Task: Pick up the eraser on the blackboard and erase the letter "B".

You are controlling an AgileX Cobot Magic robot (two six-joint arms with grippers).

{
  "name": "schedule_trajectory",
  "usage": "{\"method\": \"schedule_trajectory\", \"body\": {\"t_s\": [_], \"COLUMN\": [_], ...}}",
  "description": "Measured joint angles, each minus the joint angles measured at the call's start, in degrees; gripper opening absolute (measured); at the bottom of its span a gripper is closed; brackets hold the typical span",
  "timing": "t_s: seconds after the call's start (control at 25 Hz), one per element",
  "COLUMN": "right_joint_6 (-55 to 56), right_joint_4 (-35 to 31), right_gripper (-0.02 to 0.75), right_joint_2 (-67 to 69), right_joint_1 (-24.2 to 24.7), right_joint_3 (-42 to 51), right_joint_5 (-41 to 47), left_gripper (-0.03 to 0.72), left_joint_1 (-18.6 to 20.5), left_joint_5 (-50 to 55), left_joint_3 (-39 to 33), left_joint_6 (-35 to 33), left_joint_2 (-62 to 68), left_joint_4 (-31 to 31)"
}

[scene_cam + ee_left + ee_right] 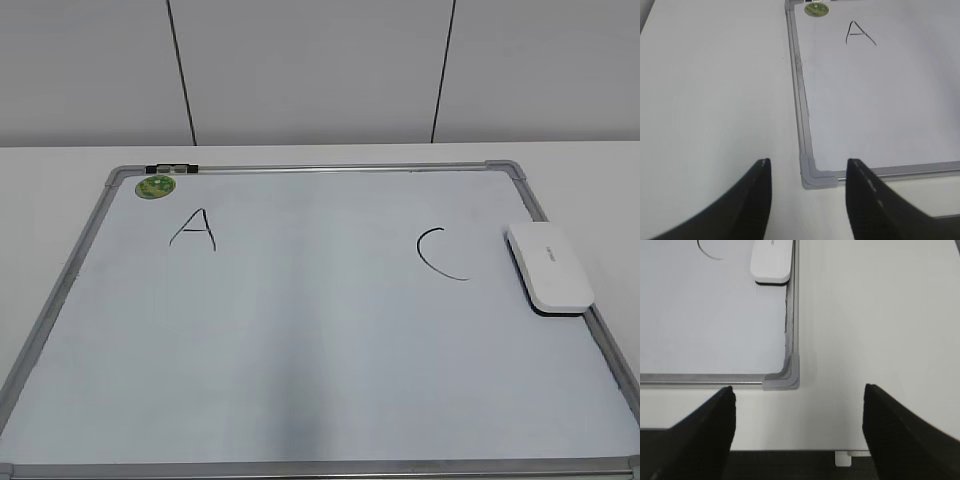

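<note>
The blackboard (300, 340) is a white board with a silver frame, lying flat on the table. The white eraser (547, 266) lies on its right edge, beside the letter "C" (440, 255); it also shows in the right wrist view (771, 260). The letter "A" (193, 229) is at the left. No letter "B" shows on the board; the middle is blank. My left gripper (809, 167) is open and empty above the board's near left corner (815, 177). My right gripper (799, 395) is open and empty, just short of the near right corner (785, 377). Neither gripper shows in the exterior view.
A small round green magnet (156, 186) sits at the board's far left corner, also in the left wrist view (816, 9). White table (60, 165) surrounds the board. The table's front edge (790, 450) lies just below my right gripper.
</note>
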State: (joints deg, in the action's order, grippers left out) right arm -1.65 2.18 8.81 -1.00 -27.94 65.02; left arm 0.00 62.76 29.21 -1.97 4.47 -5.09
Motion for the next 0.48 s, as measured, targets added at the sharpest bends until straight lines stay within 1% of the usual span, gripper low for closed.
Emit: {"method": "schedule_trajectory", "body": {"t_s": [0.12, 0.28, 0.48], "right_joint_6": [0.00, 0.00, 0.00], "right_joint_4": [0.00, 0.00, 0.00], "right_gripper": [0.587, 0.587, 0.587], "right_joint_2": [-4.31, -8.58, -9.75], "right_joint_1": [1.04, 1.07, 1.15], "right_joint_3": [0.00, 0.00, 0.00], "right_joint_5": [0.00, 0.11, 0.11], "left_gripper": [0.356, 0.356, 0.356], "left_joint_1": [0.00, 0.00, 0.00], "left_joint_5": [0.00, 0.10, 0.10], "left_joint_3": [0.00, 0.00, 0.00], "left_joint_6": [0.00, 0.00, 0.00], "left_joint_2": [-3.55, -3.89, -3.89], "left_joint_4": [0.00, 0.00, 0.00]}}
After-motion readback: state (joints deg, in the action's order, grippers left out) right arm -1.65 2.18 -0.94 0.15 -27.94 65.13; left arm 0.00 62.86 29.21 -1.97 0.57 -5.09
